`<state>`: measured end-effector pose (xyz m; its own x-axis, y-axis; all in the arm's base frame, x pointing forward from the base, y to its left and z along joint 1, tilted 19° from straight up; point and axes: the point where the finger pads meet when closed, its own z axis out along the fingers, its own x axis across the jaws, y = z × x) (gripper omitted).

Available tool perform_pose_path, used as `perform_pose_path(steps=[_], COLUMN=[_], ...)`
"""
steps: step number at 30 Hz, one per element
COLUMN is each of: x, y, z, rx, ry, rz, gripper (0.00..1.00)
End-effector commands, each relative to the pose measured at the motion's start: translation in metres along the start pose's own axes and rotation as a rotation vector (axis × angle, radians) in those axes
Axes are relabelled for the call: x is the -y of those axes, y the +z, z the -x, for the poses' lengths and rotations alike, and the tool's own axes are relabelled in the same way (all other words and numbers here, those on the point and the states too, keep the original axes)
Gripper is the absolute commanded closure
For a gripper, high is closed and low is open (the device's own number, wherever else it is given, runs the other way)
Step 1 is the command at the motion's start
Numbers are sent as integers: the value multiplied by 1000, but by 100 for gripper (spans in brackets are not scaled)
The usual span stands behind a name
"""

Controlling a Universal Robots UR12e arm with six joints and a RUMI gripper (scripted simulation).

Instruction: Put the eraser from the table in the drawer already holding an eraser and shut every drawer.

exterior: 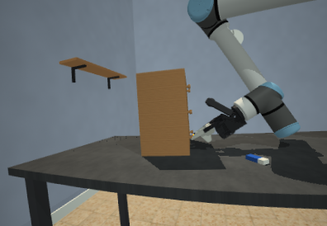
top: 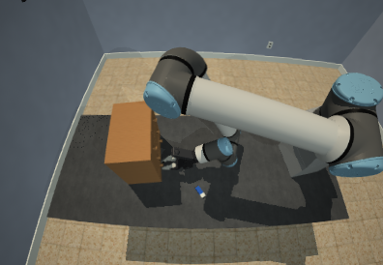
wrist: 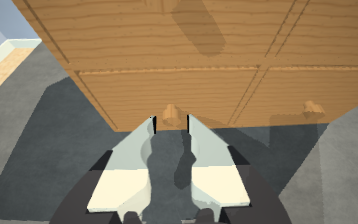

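The blue-and-white eraser [top: 199, 191] lies flat on the dark worktop, toward the front edge and well in from either side, untouched and apart from both chest and arm. So the main job has not begun: the eraser is not picked up, and no drawer is open to show which one already holds its twin.

Just beyond it stands the wooden chest [top: 132, 142], upright near the worktop's left edge, its knobbed front facing the arm. Every drawer front seen in the wrist view sits flush (the seams between them look even), so all appear shut.

The gripper [wrist: 170, 125] is low at the chest's bottom row, its two pale fingers partly apart, a narrow gap between the tips. The small round knob [wrist: 171, 114] of the lower-left drawer [wrist: 165, 95] sits right at that gap, level with the tips; they flank it without pinching it, and the gripper holds nothing. A second knob [wrist: 312, 107] marks the neighbouring drawer.

By my judgement the work is at its first step, lining up on a knob. Still to come: opening drawers carefully since they can slide right out, finding the eraser inside, fetching and placing the table one, then shutting everything without shifting the chest
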<state>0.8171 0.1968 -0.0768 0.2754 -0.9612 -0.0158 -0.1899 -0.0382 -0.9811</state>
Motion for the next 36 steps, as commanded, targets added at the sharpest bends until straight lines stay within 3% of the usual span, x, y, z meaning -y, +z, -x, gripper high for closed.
perform_pose_path(steps=[1,13,14,36], x=[1,1,1,1], y=[0,0,0,0], z=[0,0,0,0], rx=[0,0,0,0], ry=[0,0,0,0], rz=[-1,-1,-1,-1], gripper=[80,80,93,93])
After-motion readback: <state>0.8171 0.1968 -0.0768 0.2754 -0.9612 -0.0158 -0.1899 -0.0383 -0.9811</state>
